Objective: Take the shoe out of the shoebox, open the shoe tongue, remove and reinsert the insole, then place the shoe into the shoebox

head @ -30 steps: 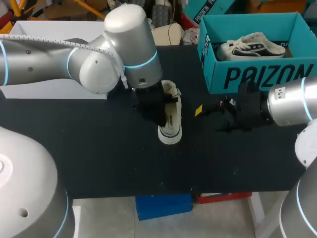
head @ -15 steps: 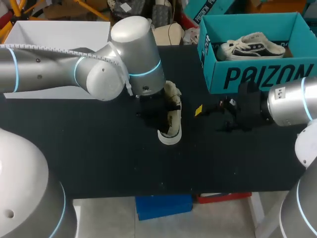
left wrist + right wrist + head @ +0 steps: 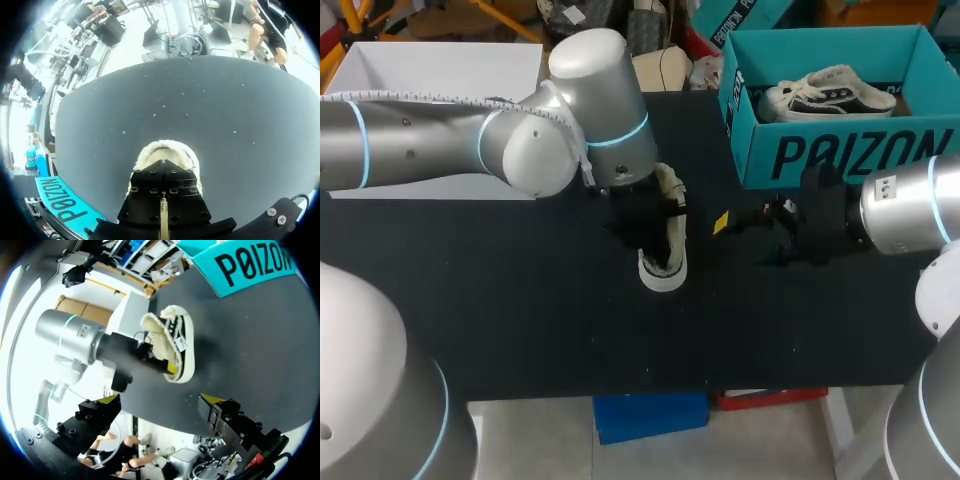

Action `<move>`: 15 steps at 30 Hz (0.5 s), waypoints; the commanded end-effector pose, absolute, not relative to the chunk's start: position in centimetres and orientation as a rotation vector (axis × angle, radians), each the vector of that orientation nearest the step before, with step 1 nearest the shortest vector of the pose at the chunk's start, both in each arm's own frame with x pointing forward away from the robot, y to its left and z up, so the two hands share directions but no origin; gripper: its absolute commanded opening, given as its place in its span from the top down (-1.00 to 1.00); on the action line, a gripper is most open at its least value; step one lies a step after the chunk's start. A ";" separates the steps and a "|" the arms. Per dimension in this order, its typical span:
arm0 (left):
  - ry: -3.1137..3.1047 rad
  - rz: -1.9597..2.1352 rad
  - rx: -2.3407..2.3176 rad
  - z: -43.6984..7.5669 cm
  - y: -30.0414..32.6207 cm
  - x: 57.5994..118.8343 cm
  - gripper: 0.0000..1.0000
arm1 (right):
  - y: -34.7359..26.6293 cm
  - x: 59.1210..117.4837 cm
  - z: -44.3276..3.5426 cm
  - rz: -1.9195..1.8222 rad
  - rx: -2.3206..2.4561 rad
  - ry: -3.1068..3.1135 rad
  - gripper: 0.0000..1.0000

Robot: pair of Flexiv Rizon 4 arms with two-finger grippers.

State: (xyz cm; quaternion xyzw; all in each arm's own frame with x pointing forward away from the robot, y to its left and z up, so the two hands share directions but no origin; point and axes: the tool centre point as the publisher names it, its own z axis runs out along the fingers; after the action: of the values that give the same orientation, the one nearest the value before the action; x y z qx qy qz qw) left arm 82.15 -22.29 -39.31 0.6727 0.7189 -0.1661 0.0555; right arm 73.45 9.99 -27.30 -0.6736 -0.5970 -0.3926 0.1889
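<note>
Shoe (image 3: 663, 250): cream lining, black sides, white sole; 2nd shoe (image 3: 830, 95) white w/ black stripe. Shoebox (image 3: 840, 150) teal w/ black lettering. Table (image 3: 520, 300) plain black; arms (image 3: 440, 150) silver w/ light-blue rings.

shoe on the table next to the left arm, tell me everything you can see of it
The shoe is a low cream sneaker with black side panels, a thick white sole and a fleecy cream lining. It lies on the black table, apart from the teal shoebox, and stands upright with its opening up. The left hand is in that opening; whether it grips the shoe cannot be made out.
</note>
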 end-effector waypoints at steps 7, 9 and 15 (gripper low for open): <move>2.144 -0.787 1.628 -29.7 -21.0 85.2 1.00 | 10.0 73.5 -27.3 -1.103 -1.894 -1.679 -1.00; 2.114 -0.768 1.564 -28.4 -20.8 86.9 1.00 | 10.0 73.5 -27.3 -1.103 -1.894 -1.679 -1.00; 2.092 -0.747 1.357 -26.1 -20.3 90.9 1.00 | 10.0 73.5 -27.3 -1.103 -1.894 -1.679 -1.00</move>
State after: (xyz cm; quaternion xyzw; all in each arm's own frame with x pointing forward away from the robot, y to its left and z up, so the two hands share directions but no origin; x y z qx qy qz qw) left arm 91.23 -21.35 -26.54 0.5410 0.7705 -0.2585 0.2164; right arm 73.45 9.99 -27.30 -0.6736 -0.5970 -0.3926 0.1889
